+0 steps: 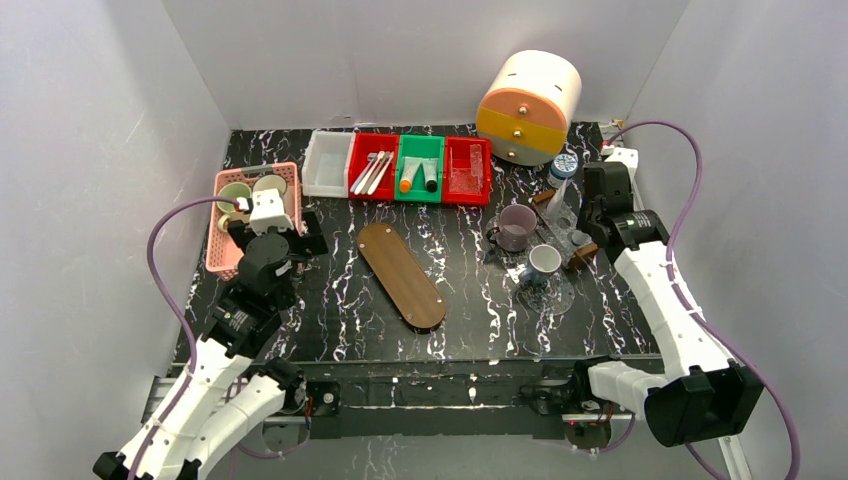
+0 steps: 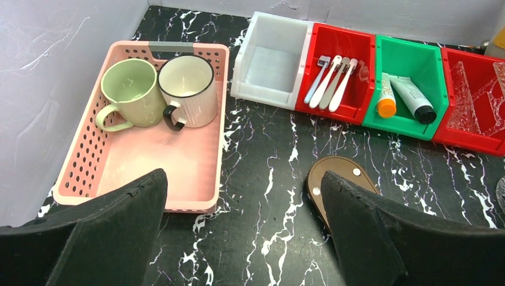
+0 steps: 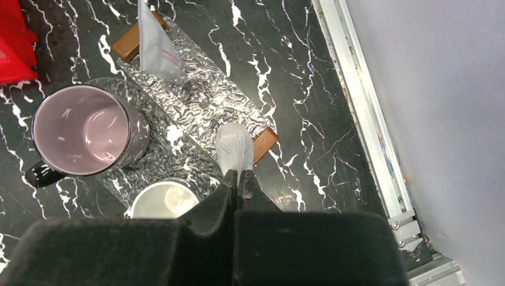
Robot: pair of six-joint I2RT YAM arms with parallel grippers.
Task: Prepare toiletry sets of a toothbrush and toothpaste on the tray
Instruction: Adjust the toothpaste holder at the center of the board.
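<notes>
Left gripper (image 2: 243, 179) hovers left of the oval wooden tray (image 1: 402, 275), jaws spread wide. Right gripper (image 3: 238, 176) points down right of it, fingers pressed together.

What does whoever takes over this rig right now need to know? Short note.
Grippers: left gripper open and empty, above the table between the pink basket and the brown oval tray. The right gripper is shut on a small pale packet over the silvery tray; I cannot tell what it is.
Things: toothbrushes in the red bin, tubes in the green bin.
Done: nothing; the brown oval tray is bare.
Left: every pairing.
</notes>
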